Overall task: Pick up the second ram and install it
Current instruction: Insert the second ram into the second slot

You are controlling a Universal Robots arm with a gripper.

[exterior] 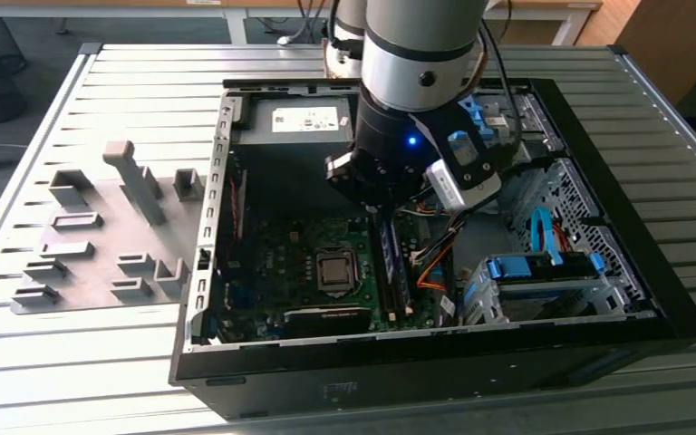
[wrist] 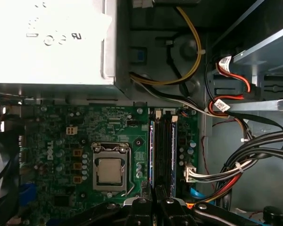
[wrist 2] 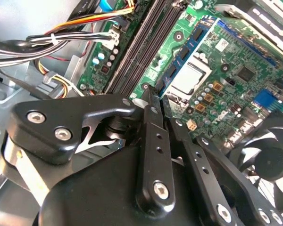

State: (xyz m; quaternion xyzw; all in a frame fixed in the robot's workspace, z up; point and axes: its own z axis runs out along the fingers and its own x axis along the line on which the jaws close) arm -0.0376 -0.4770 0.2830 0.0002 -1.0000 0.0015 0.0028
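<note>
Now the gripper, fingers pinched around the stick, presses on the second ram in its slot; seating needs straight downward pressure.

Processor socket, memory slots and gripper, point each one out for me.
processor socket (wrist: 109, 170), first wrist view, on its metal lid.
memory slots (wrist: 163, 150), first wrist view, midway along the dark slots.
gripper (wrist 2: 156, 101), second wrist view, between its fingertips.

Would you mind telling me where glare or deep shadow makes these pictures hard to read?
In the first wrist view the pale power supply is washed out by glare, its label barely legible. In the second wrist view the gripper is a dark mass in the foreground, while the motherboard behind is evenly lit. In the exterior view the computer case interior lies in shadow under the arm.
</note>
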